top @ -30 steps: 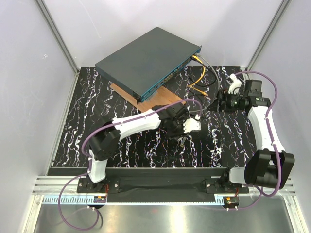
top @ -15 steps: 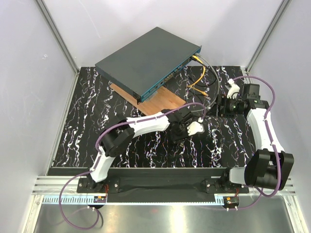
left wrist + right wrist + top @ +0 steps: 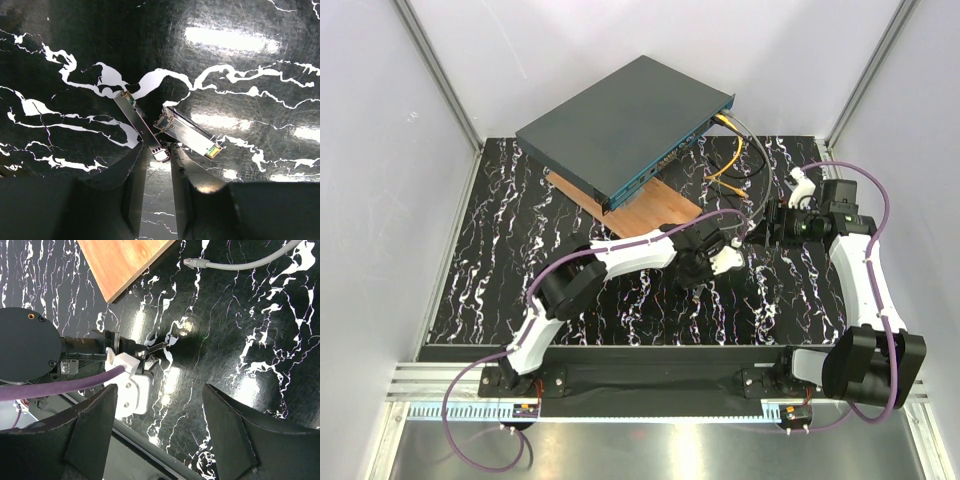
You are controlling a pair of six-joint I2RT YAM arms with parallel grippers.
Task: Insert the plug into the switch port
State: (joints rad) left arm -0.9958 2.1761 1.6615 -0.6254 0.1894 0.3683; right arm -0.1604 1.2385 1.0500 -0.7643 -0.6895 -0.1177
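- The tabletop (image 3: 500,250) is black with white marble veining, smooth and highly glossy, and lamp glare sits on it.
- The switch (image 3: 620,120) looks like painted metal on top, dark teal and matt.
- The board (image 3: 655,205) is smooth brown wood with little sheen.
- The plug (image 3: 141,125) has a brushed, silvery metal shell, and so does the similar piece (image 3: 187,134) to its right.
- The grey cable (image 3: 210,265) has a dull sheath.
- The purple cable (image 3: 60,382) looks smooth and faintly shiny.
- The white housing (image 3: 135,390) is smooth plastic.

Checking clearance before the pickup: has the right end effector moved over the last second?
Yes. In the top view the right end effector has shifted slightly toward the near edge, away from the yellow cables.
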